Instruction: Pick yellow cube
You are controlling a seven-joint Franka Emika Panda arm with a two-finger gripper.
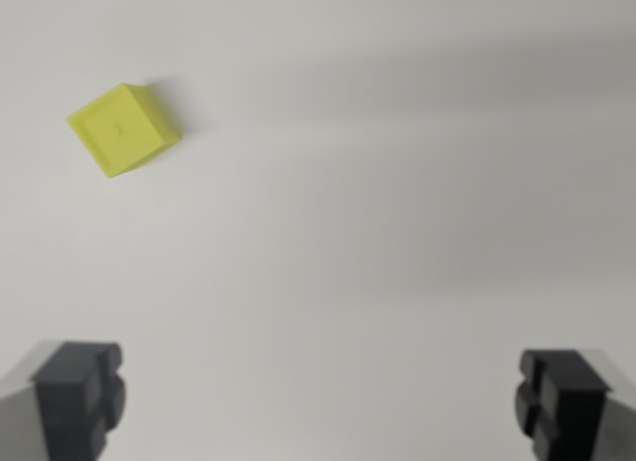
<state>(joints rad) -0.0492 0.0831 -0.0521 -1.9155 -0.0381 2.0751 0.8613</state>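
A small yellow cube (123, 129) rests on a plain white surface in the upper left of the wrist view, turned at an angle. My gripper (318, 406) is open, its two dark fingertips showing at the bottom corners, one pad (81, 396) on the wrist view's left and the other far on the right. Nothing lies between the fingers. The cube sits well above and to the left of the gap between them, apart from both fingers.
The white surface (378, 232) fills the whole view, crossed by soft grey shadow bands on the right. No other objects show.
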